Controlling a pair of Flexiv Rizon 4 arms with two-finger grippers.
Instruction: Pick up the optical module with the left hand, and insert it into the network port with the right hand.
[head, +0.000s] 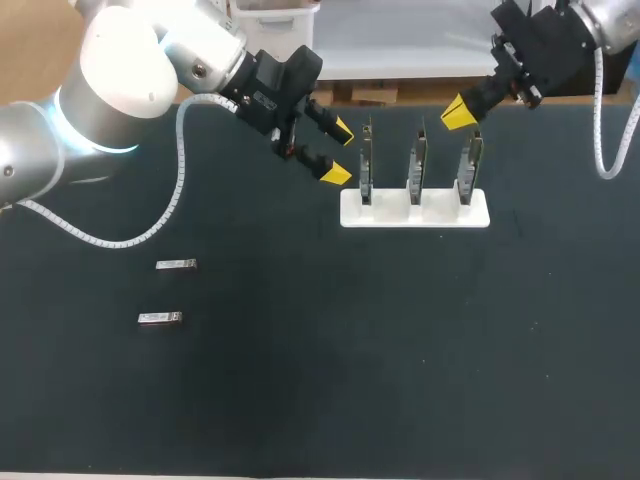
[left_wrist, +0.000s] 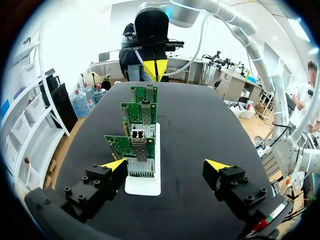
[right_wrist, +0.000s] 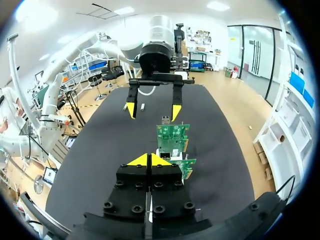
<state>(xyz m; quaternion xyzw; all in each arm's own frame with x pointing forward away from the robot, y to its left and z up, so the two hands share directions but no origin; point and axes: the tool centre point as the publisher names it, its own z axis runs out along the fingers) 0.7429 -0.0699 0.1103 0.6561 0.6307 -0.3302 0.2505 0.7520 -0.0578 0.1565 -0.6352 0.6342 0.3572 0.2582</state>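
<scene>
The left gripper (head: 338, 152) is wide open and holds nothing, its yellow fingertips (left_wrist: 114, 164) spread well apart. It touches nothing. Just ahead of it, in line with the gap between its fingers, a white stand (head: 415, 214) holds three green cards (left_wrist: 134, 142) upright in a row. The nearest card shows a metal port (left_wrist: 137, 135) facing this gripper.

The right gripper (right_wrist: 149, 160) has its two tips pressed together with nothing between them. It hangs at the far end of the same row, near the last card's top edge and pointing back along the cards toward the left gripper.

A module (head: 176, 264) lies flat on the dark table (head: 400, 350), well apart from the left gripper, behind it and away from the stand. A second module (head: 159, 318) lies near the first, farther still from both grippers.

Print on the cards is too small to read.
</scene>
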